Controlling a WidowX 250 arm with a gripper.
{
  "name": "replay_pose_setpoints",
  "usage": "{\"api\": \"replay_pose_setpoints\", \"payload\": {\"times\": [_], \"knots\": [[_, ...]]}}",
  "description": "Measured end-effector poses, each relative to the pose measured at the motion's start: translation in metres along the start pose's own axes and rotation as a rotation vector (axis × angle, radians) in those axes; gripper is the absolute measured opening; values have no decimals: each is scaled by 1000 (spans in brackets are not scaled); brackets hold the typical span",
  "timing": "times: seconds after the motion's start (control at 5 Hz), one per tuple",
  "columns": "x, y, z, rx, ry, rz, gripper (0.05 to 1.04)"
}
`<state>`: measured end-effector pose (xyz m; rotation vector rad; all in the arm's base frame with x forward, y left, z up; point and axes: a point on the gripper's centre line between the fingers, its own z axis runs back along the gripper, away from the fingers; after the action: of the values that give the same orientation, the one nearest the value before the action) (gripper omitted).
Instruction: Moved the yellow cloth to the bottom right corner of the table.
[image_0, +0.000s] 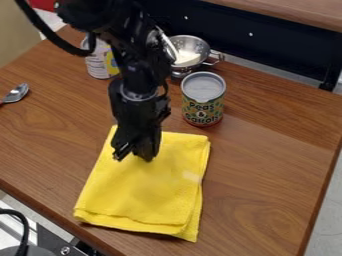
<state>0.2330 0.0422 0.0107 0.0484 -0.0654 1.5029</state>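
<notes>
Cloth (150, 190) lies folded on the worktop (260, 165), nearer me than the colander (189, 44). Hand (135, 154) noted over the cloth's colander-side part; opening and grip cannot be determined.

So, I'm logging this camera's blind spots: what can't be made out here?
All in the camera view:
- Yellow cloth: the patch behind the gripper is hidden, so whether it is gripped can't be told.
- White-labelled can: its right side is behind the arm.
- Metal colander: its left side is behind the arm; the white item inside is too small to identify.
- Spoon: handle cut off by the left edge.
</notes>
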Motion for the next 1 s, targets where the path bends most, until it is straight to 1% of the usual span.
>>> {"api": "replay_pose_setpoints", "payload": {"times": [0.2,0.4,0.6,0.8,1.0], "knots": [[13,1,6,-8,-46,-55,427],[18,3,14,-4,-51,-92,716],[23,1,31,-22,-42,-118,966],[32,2,45,-31,-30,-157,997],[45,2,49,-32,-49,-214,997]]}}
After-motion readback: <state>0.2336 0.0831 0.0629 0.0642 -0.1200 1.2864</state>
